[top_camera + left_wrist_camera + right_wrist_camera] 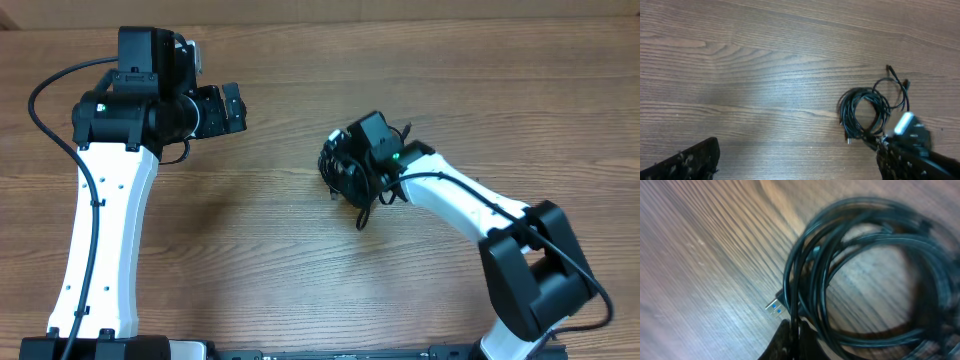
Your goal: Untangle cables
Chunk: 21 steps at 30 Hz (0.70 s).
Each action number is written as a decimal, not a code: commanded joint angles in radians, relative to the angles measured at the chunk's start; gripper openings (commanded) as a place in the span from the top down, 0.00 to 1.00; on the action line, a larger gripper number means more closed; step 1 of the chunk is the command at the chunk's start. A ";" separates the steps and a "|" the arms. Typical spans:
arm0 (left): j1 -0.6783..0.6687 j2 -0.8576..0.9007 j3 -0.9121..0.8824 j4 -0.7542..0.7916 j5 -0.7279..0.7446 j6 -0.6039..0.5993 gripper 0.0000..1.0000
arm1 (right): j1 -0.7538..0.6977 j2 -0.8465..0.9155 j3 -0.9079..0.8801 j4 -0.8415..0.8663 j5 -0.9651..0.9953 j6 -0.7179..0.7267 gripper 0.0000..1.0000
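Overhead: right pincer (345, 172) is low over the cables (363, 212), a small tangle directly beneath it on the table (260, 250).

Left wrist: left pincer (800, 169) has its jaws wide apart, and the tangle lies ahead, to its right.

Right wrist: fingertips (785, 342) are together, right by the strands, with the silver plug (776, 307) just to their left.

Cables (363, 214): black tangle near centre of table (250, 260), one loop trailing out.
Right gripper (345, 172): down on the tangle.
Left gripper (232, 108): well apart, upper left.
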 commanded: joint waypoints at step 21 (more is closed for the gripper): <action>-0.009 -0.016 0.021 0.036 0.191 0.154 0.00 | 0.002 -0.229 0.322 -0.357 -0.018 -0.006 0.14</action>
